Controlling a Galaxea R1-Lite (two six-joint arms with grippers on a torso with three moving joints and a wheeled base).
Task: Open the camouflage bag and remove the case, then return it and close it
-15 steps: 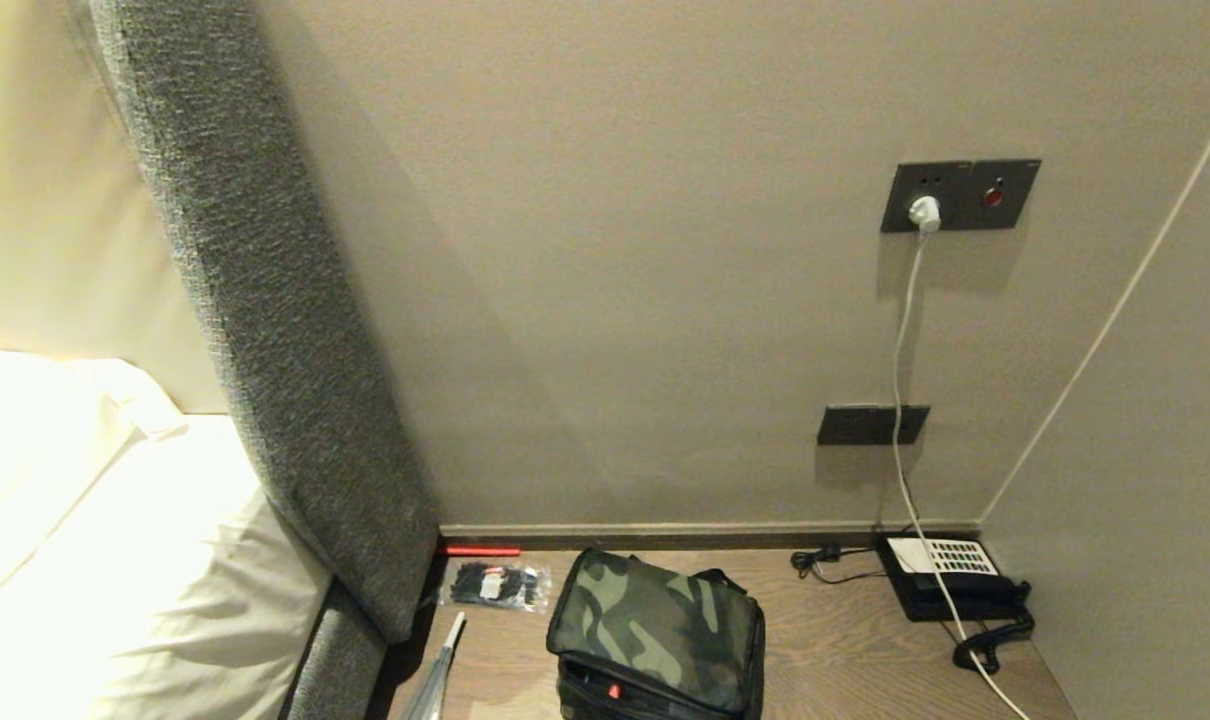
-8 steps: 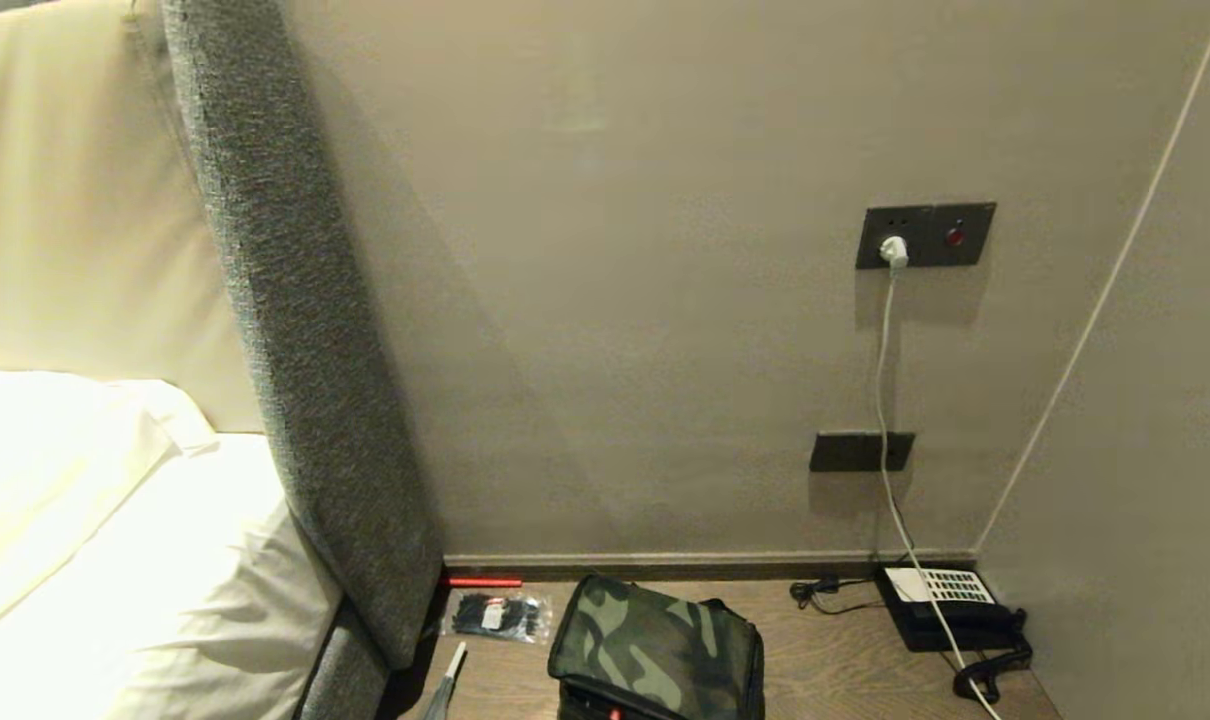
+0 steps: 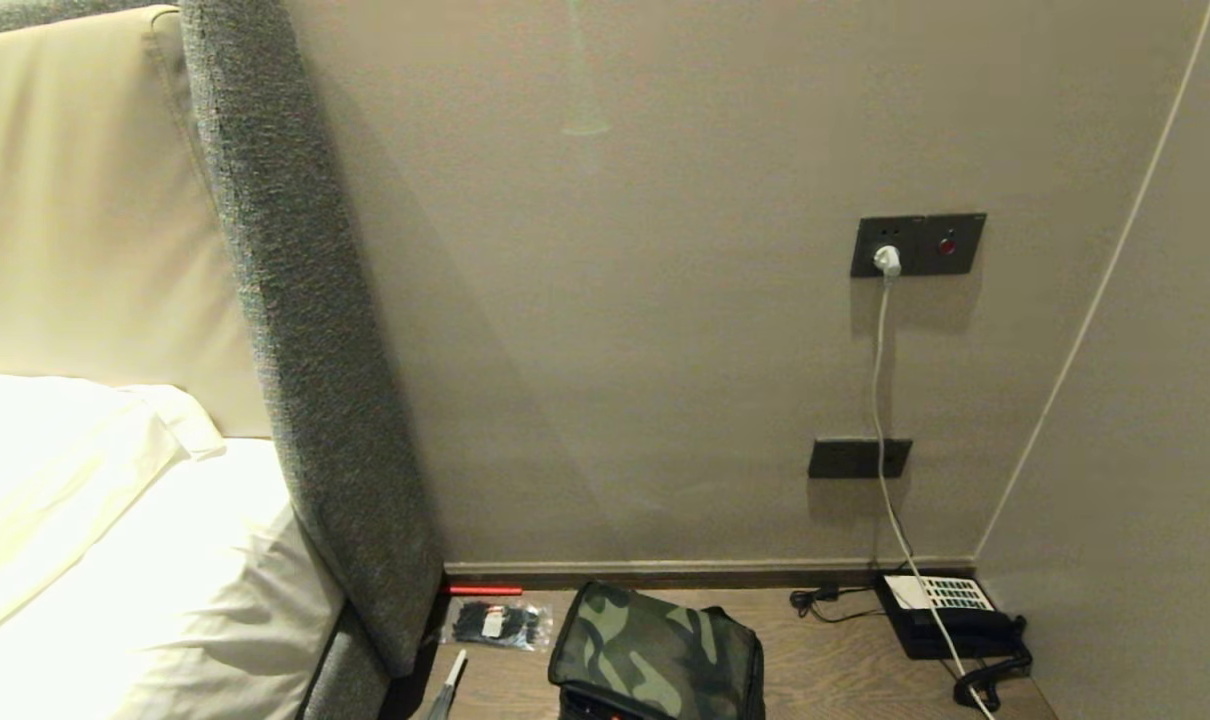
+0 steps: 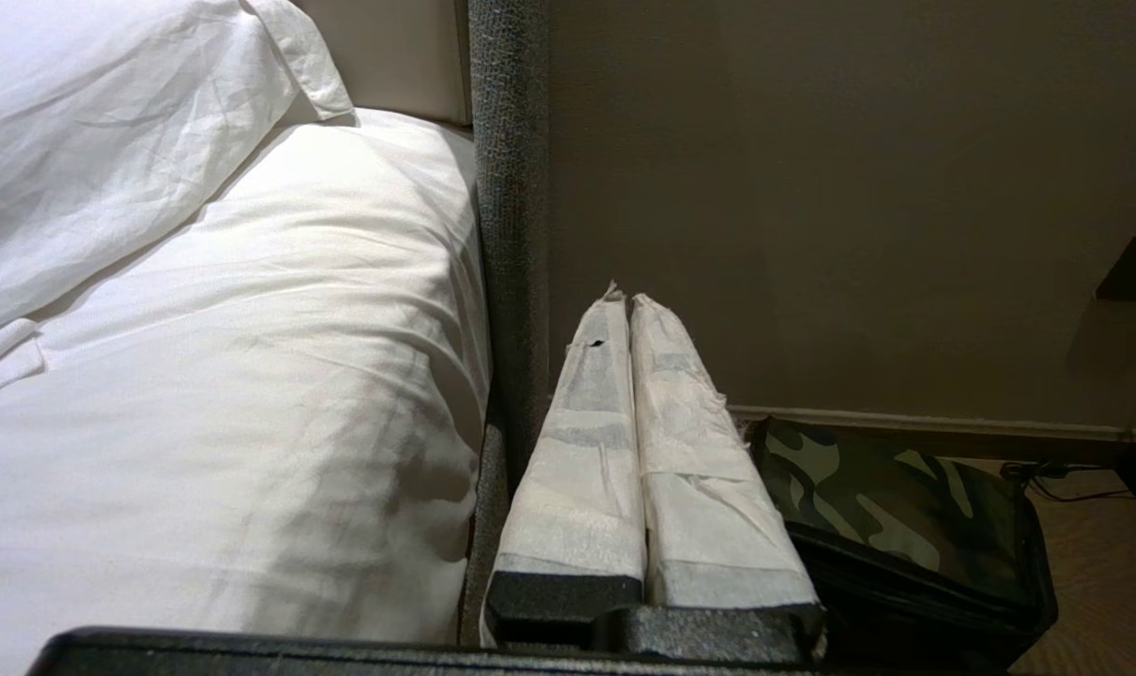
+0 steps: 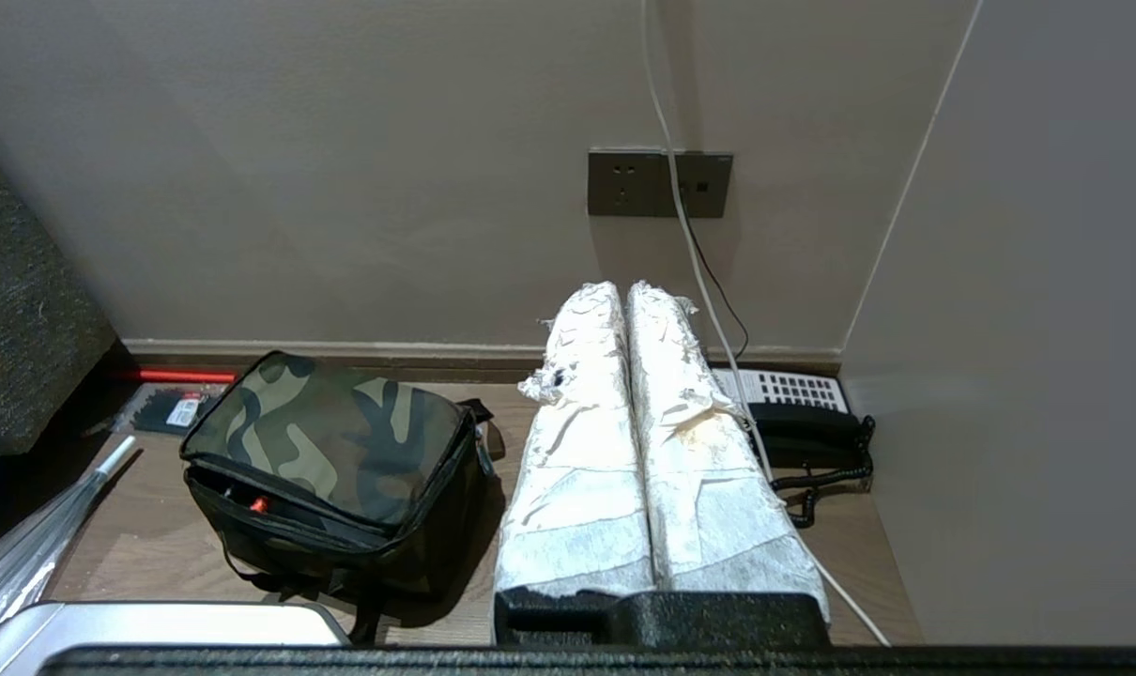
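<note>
The camouflage bag stands on the wooden bedside top, cut off by the lower edge of the head view. In the right wrist view the camouflage bag has its lid lying down, with a thin gap and a red spot along the front edge. The case is hidden. Neither arm shows in the head view. My left gripper is shut and empty, hanging short of the camouflage bag, beside the bed. My right gripper is shut and empty too, held above the wood between the bag and the telephone.
A black telephone sits in the right corner, a white cable running down across and past it from a wall socket. A clear packet of black items lies left of the bag. The grey headboard panel and the bed close off the left.
The whole head view has shifted: bag, phone and sockets sit lower in the picture and more wall shows, so the camera has moved. The things themselves have not moved.
</note>
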